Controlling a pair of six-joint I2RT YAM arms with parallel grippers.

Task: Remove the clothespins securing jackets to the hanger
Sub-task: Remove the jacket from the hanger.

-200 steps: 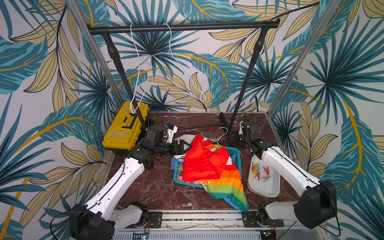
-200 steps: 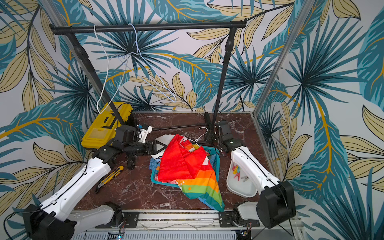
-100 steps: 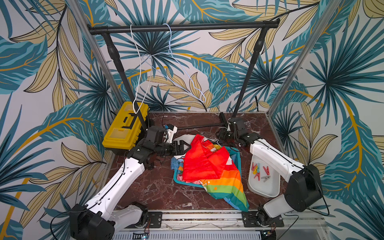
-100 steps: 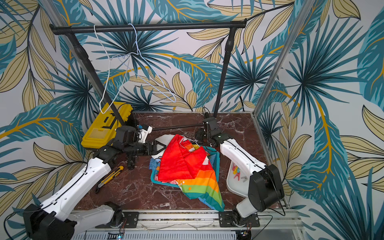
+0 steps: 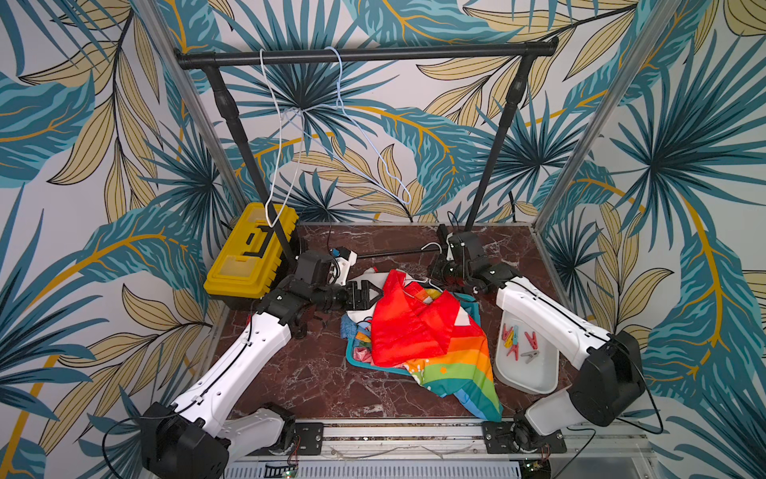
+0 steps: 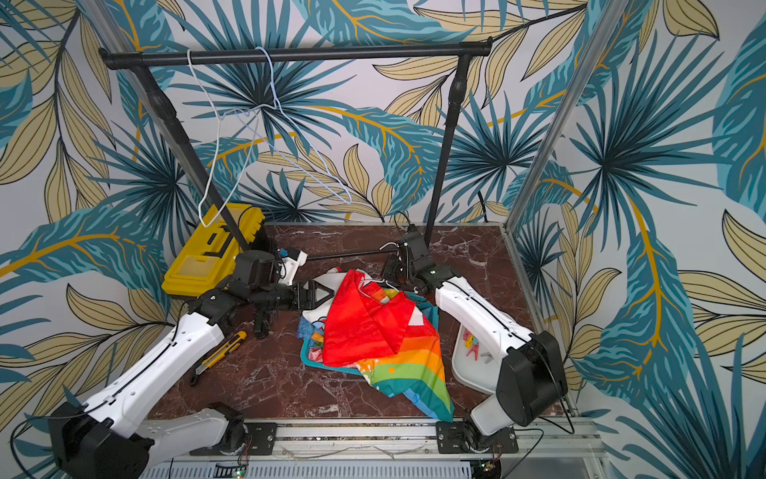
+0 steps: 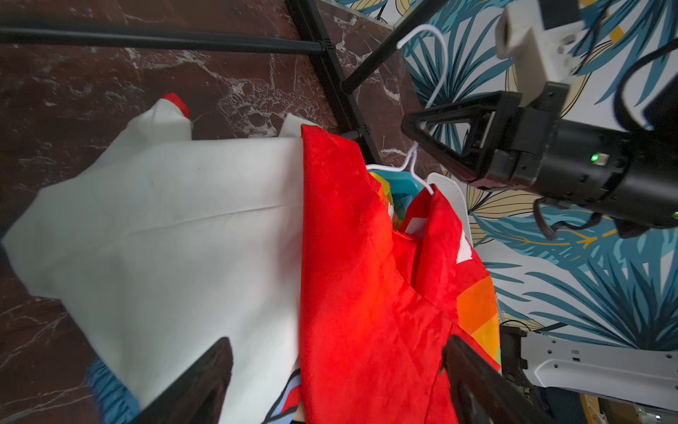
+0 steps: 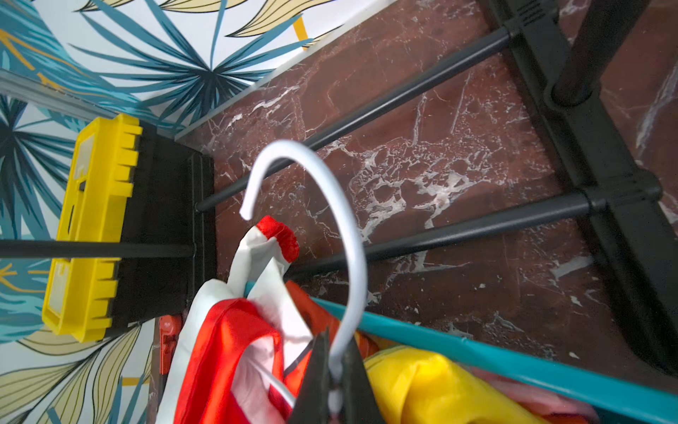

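Pinching claw: the right claw [image 8: 335, 370] is clamped on the neck of a white hanger [image 8: 341, 227], just below its hook.
Left claw: the left claw [image 7: 337, 352] is spread wide and grips nothing; it sits just beside the red hood at the edge of the pile.
Jackets: the jackets [image 5: 414, 327] are heaped in a teal basket [image 5: 352, 358] in the middle of the tabletop [image 5: 315, 381]. The red-hooded striped one lies on top, its hem spilling over the rim. The hanger's wire runs into its collar.
Clothespins: several clothespins [image 5: 516, 338] lie in a white tray [image 5: 526, 379] on the right of the basket. I cannot tell whether any are on the jackets.
Rack: a black rail [image 5: 414, 53] carries two bare wire hangers [image 5: 373, 166].
Elsewhere: a yellow toolbox [image 5: 248, 257] stands at the rear left, and a yellow knife [image 6: 219, 352] lies by the left arm.
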